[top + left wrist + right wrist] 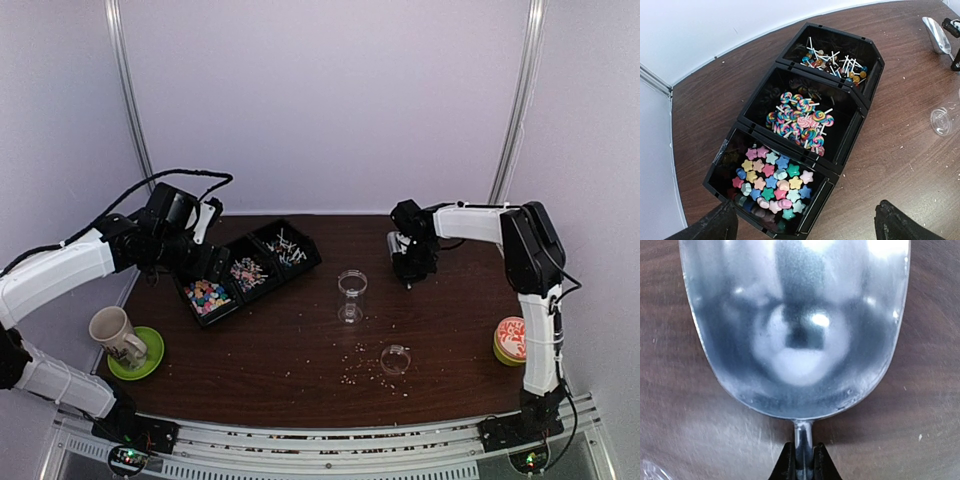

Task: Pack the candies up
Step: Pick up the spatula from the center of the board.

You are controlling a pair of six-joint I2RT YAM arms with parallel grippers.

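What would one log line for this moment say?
right gripper: shut on scoop | left gripper: open above candies | jar: upright

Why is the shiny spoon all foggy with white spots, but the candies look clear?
Right wrist view: the scoop fills the frame, too near to focus, with bright glare spots. Left wrist view: the candies are sharp under even light. Top view: they look tiny and soft.

Jar (pixel 351 296) upright mid-table; gaps toward bins (pixel 852 122) and scoop (pixel 795 315).
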